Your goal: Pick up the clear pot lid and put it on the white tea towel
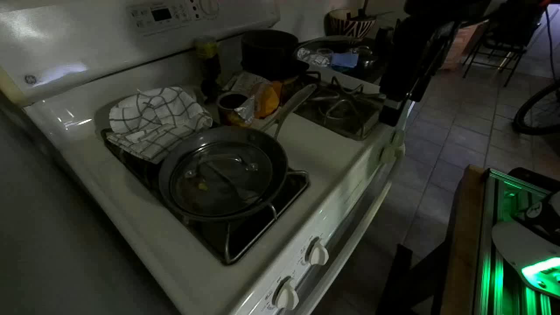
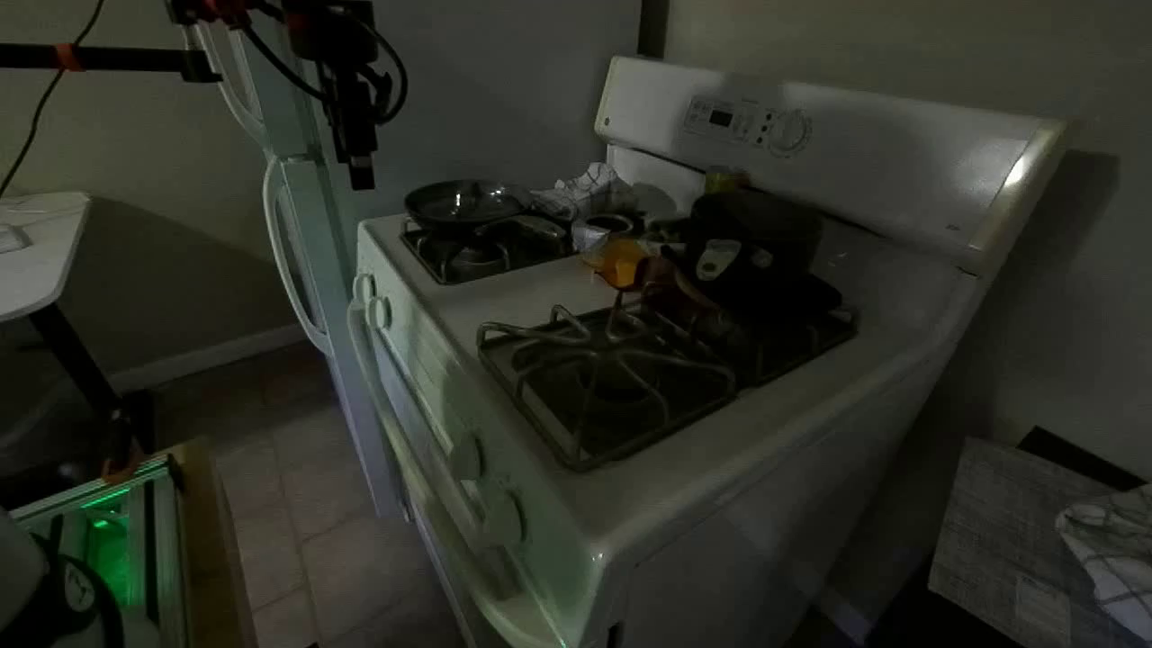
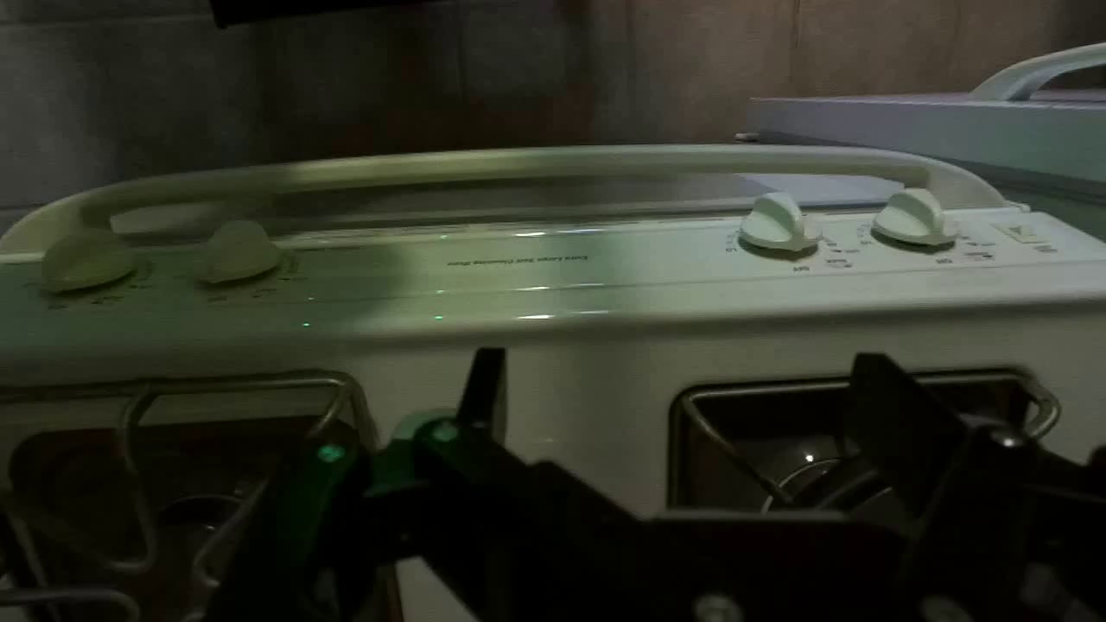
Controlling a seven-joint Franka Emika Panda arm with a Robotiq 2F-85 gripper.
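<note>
The gripper (image 3: 678, 371) is hanging unloaded, its jaws standing spread with nothing between them. Beyond it, well apart, the clear pot lid (image 1: 214, 177) is resting handle-up inside the frying pan (image 1: 280, 166) on the stove (image 1: 315, 144). No step is showing as complete: approach, grasp, lift, transfer and release are all awaiting execution. Farther back, toward the control panel (image 1: 162, 14), the white tea towel (image 1: 159, 113) is lying bunched, bearing no lid. A similar cloth (image 2: 1116, 558) is lying at the edge of an exterior view; the stovetop towel is presumably serving as target.
</note>
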